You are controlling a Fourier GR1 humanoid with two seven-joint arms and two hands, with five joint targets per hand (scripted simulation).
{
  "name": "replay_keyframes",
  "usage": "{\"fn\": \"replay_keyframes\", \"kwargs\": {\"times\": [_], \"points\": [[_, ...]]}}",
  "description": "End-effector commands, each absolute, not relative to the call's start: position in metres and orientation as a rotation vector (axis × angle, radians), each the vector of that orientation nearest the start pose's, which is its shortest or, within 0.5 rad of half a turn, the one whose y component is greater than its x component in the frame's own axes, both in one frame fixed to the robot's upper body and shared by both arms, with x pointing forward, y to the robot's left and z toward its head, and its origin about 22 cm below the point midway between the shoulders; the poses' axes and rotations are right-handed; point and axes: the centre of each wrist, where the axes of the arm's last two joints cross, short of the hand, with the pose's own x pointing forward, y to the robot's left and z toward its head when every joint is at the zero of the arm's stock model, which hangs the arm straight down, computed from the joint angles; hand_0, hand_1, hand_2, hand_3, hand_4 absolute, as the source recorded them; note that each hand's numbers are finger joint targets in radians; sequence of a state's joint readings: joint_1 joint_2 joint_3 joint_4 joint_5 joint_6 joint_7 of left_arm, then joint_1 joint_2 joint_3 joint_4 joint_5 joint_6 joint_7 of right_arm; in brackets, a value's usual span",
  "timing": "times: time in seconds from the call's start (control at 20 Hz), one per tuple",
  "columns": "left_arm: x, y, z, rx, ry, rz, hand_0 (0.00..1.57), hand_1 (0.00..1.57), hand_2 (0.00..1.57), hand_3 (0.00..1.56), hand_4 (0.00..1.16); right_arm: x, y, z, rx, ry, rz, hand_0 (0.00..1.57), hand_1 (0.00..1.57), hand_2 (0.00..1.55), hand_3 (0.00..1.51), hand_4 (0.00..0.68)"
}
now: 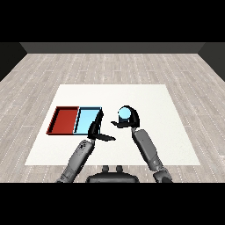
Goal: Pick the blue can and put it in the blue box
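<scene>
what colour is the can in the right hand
Light blue can, held in the black right hand; head view.

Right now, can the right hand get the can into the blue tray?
Probably yes. The right hand is curled round the blue can, just right of the blue tray. However, the left hand lies at the tray's near right edge, partly in the way.

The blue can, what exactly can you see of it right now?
The blue can shows mainly its round, pale blue top, seen from above, so it looks upright. The right hand, black, curls round it and hides most of its side. It sits to the right of the light blue tray, outside it. Whether it rests on the white table or is lifted cannot be told.
</scene>
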State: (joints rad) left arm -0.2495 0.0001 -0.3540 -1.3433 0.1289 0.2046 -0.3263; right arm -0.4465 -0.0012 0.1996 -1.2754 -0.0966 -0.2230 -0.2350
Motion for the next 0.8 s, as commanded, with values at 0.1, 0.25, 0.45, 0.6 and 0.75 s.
{"fn": "replay_keyframes", "kwargs": {"times": [0.1,0.25,0.45,0.6,0.75], "points": [[0.277,0.111,-0.013,-0.230,-1.816,-0.130,0.00,0.00,0.00,0.00,0.00,0.321,-0.106,0.051,0.190,-1.898,0.120,1.43,1.43,1.46,1.37,0.558],[0.285,0.094,-0.021,-0.260,-1.786,-0.138,0.00,0.00,0.00,0.00,0.00,0.342,-0.111,0.042,0.218,-1.908,0.116,1.42,1.42,1.46,1.37,0.560],[0.288,0.082,-0.015,-0.278,-1.788,-0.136,0.00,0.00,0.00,0.00,0.00,0.328,-0.104,0.054,0.237,-1.903,0.111,1.45,1.45,1.47,1.37,0.553],[0.294,0.091,-0.009,-0.276,-1.771,-0.148,0.00,0.00,0.00,0.00,0.00,0.326,-0.109,0.018,0.232,-1.888,0.121,1.43,1.43,1.46,1.37,0.552],[0.302,0.086,-0.025,-0.251,-1.744,-0.126,0.00,0.00,0.00,0.00,0.00,0.309,-0.094,0.017,0.252,-1.886,0.115,1.44,1.44,1.46,1.37,0.553]]}}
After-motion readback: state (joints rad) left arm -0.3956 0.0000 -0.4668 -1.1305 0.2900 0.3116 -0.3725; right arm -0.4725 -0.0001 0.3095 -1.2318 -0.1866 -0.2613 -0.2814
